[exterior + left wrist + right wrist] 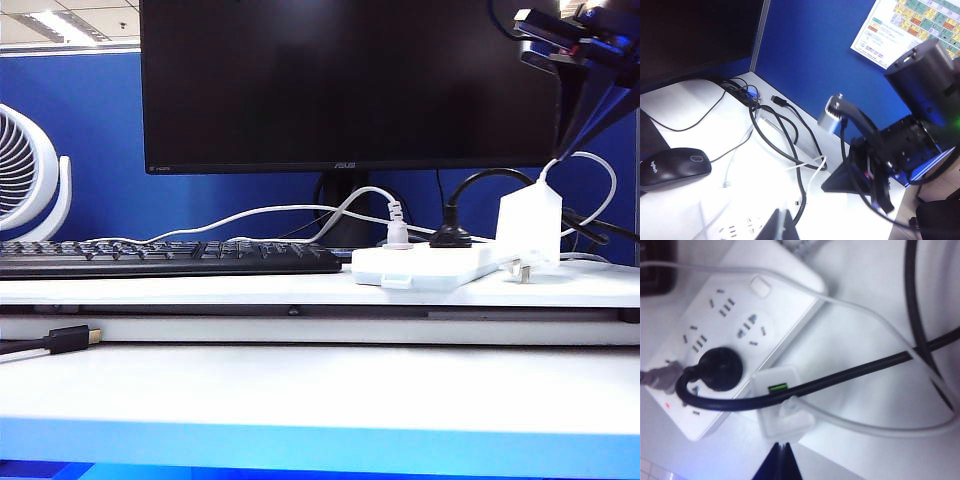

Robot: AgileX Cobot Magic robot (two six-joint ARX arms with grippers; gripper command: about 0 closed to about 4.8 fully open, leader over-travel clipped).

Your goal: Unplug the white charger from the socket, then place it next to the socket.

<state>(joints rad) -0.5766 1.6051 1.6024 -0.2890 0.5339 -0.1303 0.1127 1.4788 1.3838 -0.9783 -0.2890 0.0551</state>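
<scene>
Only exterior shows charger prongs bare beside socket; both end effectors closed.

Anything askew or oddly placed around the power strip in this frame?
Yes: the white charger is unplugged but stands tilted against the socket's end, prongs exposed, a black cable draped across it. The shut right gripper hangs above; the left gripper is off to the side.

Blue partition wall behind a white desk, ceiling lights.
</scene>
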